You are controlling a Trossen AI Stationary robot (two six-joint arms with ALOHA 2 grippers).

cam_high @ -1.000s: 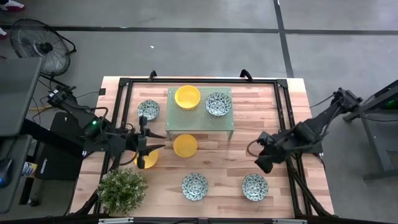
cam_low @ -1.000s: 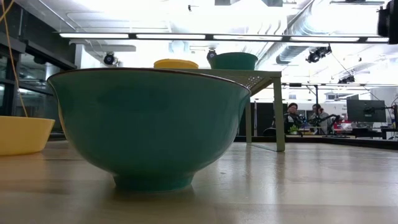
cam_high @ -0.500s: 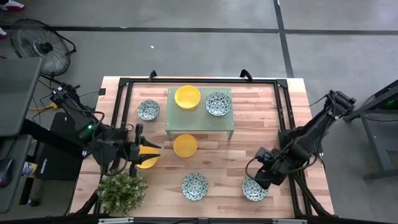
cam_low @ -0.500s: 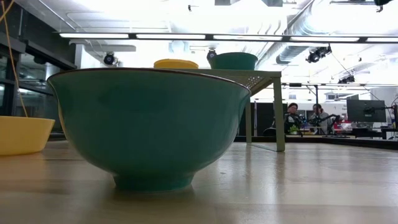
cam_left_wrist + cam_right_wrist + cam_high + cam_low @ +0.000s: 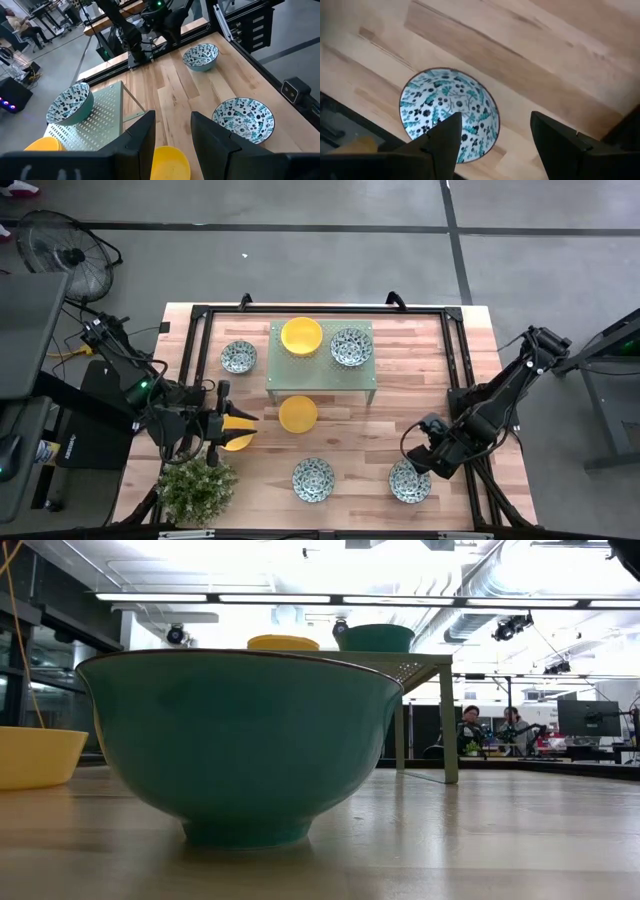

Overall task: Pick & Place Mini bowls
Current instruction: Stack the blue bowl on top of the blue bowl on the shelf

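Observation:
Several mini bowls show in the high view. A yellow one (image 5: 301,335) and a patterned one (image 5: 351,346) sit on the pale green stand (image 5: 320,378). Resting on the table are a patterned bowl (image 5: 238,357), a yellow bowl (image 5: 298,413) in front of the stand, a second yellow bowl (image 5: 237,443), and two patterned bowls (image 5: 313,478) (image 5: 410,484) near the front edge. My left gripper (image 5: 240,430) (image 5: 172,122) hangs open above the left yellow bowl. My right gripper (image 5: 425,463) (image 5: 495,120) points down, open, over the near-right patterned bowl (image 5: 447,112), touching nothing.
A potted plant (image 5: 195,488) stands at the near left corner, close to my left arm. A black frame (image 5: 455,360) runs round the tabletop. In the low view the near patterned bowl (image 5: 240,740) fills the foreground. Bare wood lies between the stand and the right frame rail.
My left gripper has swung toward the table's near edge and now hangs over the left yellow bowl. My right gripper has moved toward the near edge and down, rolling about its own axis, and now hangs over the near-right patterned bowl. No bowl has moved.

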